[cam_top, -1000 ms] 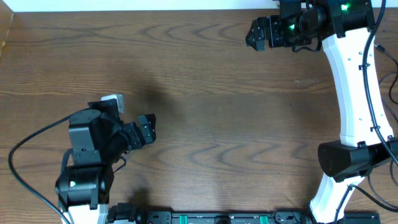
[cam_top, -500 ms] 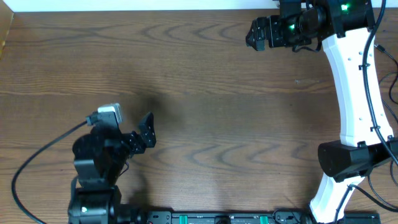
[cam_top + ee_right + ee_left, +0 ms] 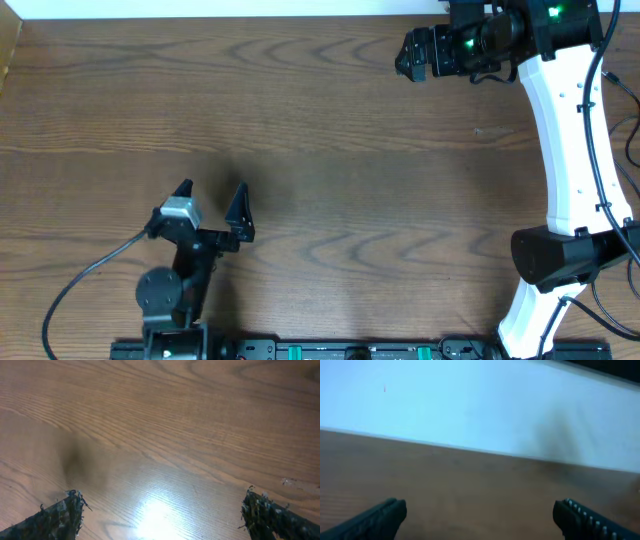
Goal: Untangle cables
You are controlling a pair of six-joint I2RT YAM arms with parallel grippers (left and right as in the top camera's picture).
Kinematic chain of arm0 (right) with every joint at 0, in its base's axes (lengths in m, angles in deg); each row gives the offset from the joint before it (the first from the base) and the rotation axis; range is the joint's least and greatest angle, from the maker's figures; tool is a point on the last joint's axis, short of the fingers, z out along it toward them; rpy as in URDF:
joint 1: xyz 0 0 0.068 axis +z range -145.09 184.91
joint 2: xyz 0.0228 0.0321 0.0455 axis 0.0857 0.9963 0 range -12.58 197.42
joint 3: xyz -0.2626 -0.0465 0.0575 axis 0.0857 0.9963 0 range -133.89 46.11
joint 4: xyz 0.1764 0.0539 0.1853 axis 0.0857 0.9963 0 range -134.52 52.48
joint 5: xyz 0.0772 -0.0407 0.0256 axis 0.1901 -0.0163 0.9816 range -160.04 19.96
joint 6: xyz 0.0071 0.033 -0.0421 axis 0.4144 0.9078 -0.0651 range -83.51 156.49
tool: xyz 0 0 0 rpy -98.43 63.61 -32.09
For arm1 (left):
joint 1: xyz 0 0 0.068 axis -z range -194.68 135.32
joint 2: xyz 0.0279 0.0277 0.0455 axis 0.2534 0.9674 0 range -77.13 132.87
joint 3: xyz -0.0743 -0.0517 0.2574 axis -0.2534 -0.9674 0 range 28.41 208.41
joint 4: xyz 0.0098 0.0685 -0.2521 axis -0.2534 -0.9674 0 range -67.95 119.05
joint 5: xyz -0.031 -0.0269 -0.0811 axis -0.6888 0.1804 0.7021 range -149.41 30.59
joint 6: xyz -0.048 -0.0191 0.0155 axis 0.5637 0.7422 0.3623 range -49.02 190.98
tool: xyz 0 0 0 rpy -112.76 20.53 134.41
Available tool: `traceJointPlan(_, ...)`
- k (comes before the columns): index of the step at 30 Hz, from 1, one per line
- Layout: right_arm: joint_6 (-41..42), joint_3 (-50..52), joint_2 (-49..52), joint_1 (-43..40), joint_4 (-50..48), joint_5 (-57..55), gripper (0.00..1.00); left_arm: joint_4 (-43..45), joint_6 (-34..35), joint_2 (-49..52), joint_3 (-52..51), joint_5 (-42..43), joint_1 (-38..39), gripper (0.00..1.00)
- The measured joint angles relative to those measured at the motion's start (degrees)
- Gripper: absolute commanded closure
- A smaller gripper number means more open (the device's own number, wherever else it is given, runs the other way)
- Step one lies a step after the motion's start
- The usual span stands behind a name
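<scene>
Two arms work over one broad wooden surface (image 3: pixel 330 150), brown with a long wavy grain, and a white strip (image 3: pixel 200 8) runs along its far edge. We see the right arm (image 3: pixel 570 150), white with black joints, rising from its base at the near right corner along the right side to the far edge. The left arm (image 3: pixel 175 290), black and much more compact from above, stands at the near left, close to a dark rail (image 3: pixel 350 350) with green marks along the near edge.

At the far right, the right tool (image 3: pixel 405 55) points left over the wood, just short of the white strip. Its wrist view shows two dark fingers (image 3: pixel 55 517) spread wide at the bottom corners, with only wood grain and a bright patch of glare (image 3: pixel 155 510) between them, so it is released. The left tool (image 3: pixel 212 198) points toward the far side, with a grey block (image 3: pixel 180 208) just behind it. In its blurred wrist view, its fingers (image 3: pixel 380 517) also stand far apart over bare wood, so it too is released and grasps no object.

Thick black wires (image 3: pixel 600 130) run along the right arm, and one black wire (image 3: pixel 80 280) curves from the left arm toward the near left corner. Small green lights (image 3: pixel 553 12) glow on the right wrist.

Where the cables lie we cannot tell from these views
</scene>
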Motion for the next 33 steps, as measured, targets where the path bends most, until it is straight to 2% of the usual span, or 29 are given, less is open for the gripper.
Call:
traceJointPlan(4, -0.09, 0.00, 0.00, 0.00, 0.00, 0.02, 0.01, 5.01, -2.56, -4.35, -4.68, 0.04, 0.92, 0.02)
traceJointPlan(9, -0.11, 0.00, 0.00, 0.00, 0.00, 0.02, 0.01, 5.49, -6.40, -9.22, -7.65, 0.02, 2.25, 0.02)
traceJointPlan(19, -0.11, 0.00, 0.00, 0.00, -0.02, 0.02, 0.01, 1.33, -11.26, -13.53, -8.48, 0.00, 2.29, 0.01)
traceJointPlan(23, -0.11, 0.00, 0.00, 0.00, 0.00, 0.02, 0.01, -1.64, -11.78, -13.60, -8.48, -0.20, 2.29, 0.02)
traceJointPlan(28, -0.13, 0.00, 0.00, 0.00, 0.04, 0.02, 0.01, -10.01, -11.98, -13.51, -8.44, -2.69, 2.32, 0.02)
traceJointPlan(33, -0.15, 0.00, 0.00, 0.00, 0.00, 0.02, 0.01, -11.34, -11.96, -13.62, -7.98, -5.62, 2.32, 0.02)
